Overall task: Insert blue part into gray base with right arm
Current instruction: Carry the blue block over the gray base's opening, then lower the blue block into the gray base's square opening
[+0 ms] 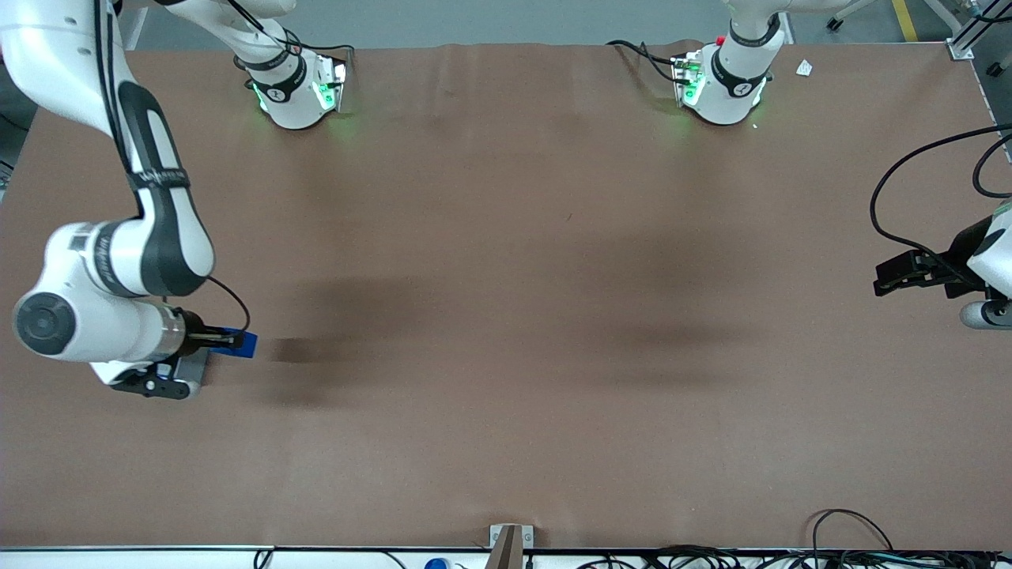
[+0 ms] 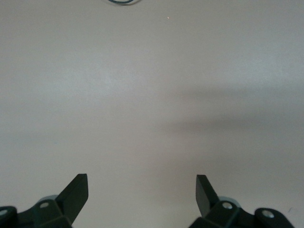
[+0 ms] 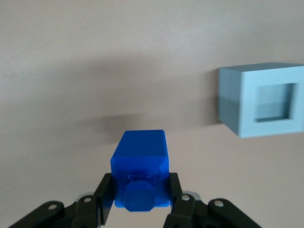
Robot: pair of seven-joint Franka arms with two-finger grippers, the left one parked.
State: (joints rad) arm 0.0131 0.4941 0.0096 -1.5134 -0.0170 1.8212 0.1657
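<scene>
Near the working arm's end of the brown worktop (image 1: 506, 300), roughly midway between the worktop's edge nearest the front camera and the edge where the arm bases are mounted, the right arm (image 1: 118, 261) bends down low with its silver wrist pointing nearly straight down. Its gripper (image 1: 236, 341) is clamped on the blue part (image 1: 247, 344), the slim black fingers (image 3: 105, 195) pressing on two opposite sides of the block. In the wrist view the blue part (image 3: 140, 173) sits squarely between the fingers, with its smaller octagonal stub facing the camera and the plain end of the block pointing away from the wrist. A dark shadow lies on the worktop just beside the block in the front view, so the part seems to hang above the surface rather than rest on it.

The gray base (image 3: 262, 99) stands on the worktop apart from the blue part, off to one side of the gripper's line, and its square recess is open and faces the wrist camera. In the front view only a sliver of the gray base (image 1: 192, 365) shows, mostly hidden under the wrist and slightly nearer the front camera than the blue part.
</scene>
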